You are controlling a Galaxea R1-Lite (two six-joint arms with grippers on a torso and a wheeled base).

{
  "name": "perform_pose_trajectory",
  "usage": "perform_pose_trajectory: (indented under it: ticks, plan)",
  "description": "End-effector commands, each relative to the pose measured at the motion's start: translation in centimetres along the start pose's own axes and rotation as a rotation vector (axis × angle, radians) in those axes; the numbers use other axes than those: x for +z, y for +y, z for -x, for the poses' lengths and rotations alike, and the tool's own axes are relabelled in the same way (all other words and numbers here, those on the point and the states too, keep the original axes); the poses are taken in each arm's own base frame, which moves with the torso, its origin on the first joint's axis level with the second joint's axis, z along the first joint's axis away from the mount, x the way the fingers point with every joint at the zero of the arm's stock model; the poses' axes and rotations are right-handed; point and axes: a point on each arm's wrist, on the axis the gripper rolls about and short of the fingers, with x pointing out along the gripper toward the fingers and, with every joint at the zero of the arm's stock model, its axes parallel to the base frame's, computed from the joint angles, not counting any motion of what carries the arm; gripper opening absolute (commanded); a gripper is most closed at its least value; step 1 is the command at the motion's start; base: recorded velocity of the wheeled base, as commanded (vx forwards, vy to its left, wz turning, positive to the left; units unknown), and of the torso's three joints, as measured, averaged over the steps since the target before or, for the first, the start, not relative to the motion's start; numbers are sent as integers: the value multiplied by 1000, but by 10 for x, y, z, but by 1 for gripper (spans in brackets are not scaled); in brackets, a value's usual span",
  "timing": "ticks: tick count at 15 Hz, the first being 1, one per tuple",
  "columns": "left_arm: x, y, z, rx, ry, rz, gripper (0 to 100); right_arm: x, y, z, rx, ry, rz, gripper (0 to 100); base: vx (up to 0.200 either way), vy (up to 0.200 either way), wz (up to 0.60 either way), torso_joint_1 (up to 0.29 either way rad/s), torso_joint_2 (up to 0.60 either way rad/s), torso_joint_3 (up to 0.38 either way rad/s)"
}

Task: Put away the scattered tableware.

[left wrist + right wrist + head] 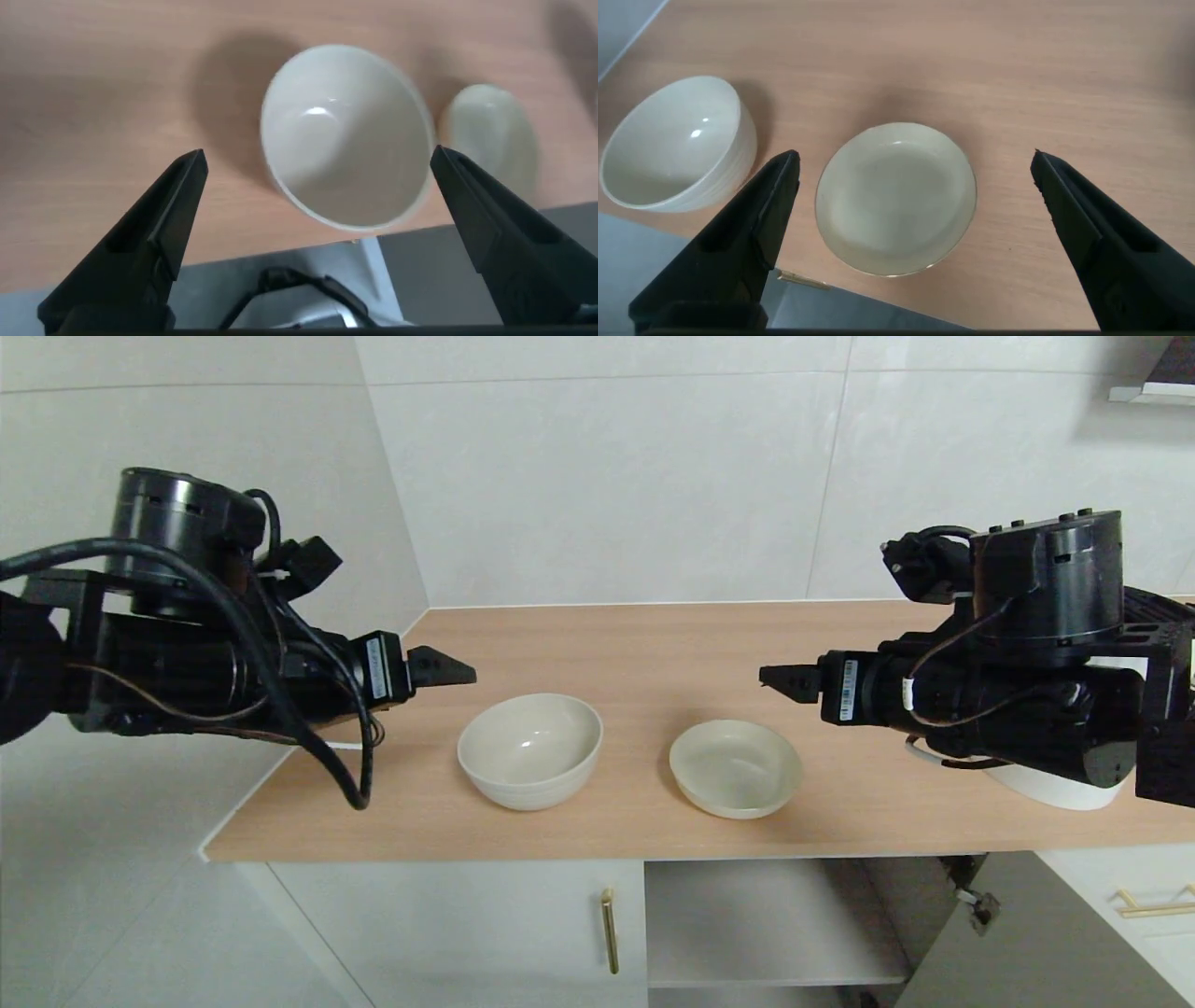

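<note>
**Nothing stowed yet: both pieces sit on the counter**

- Deep bowl point(530, 749): upright, mouth up, on the wooden countertop point(653, 644) near its front edge. Not gripped. This is my landmark.
- Shallow dish point(736, 767): just to the right of the deep bowl on the same surface, with a gap of bare wood between them. Upright, not gripped.
- White rounded item point(1055, 791): farther right of the deep bowl, beyond the dish, mostly hidden under my right arm. I cannot tell what it is or whether it counts as tableware.
- Left gripper point(457, 670): hangs above and to the left of the deep bowl. Its jaws are spread wide and hold nothing; in the left wrist view the bowl lies between them, well below.
- Right gripper point(770, 677): hangs above and to the right of the deep bowl, over the dish. Its jaws are spread wide and hold nothing.
- Open cupboard point(766, 924): below and to the right of the deep bowl, under the counter, with a shelf showing. I judge it the likely destination.

Progress, as I judge it: start of the job, no grasp made. Both pieces remain to be picked up and put away.
</note>
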Motion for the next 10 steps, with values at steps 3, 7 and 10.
perform_pose_trajectory:
  ticks: [3, 7, 10]
  plan:
    - [-10, 9, -48, 50, 103, 17, 100, -3, 1, -5, -2, 12, 3, 100, 0, 0, 0, 0, 0, 0]
    - [-18, 13, -78, 131, 142, 20, 100, -5, 1, -8, -7, 20, 5, 100, 0, 0, 0, 0, 0, 0]
    - [-22, 13, -85, 133, 160, 17, 100, -4, 1, -7, -6, 17, 4, 100, 0, 0, 0, 0, 0, 0]
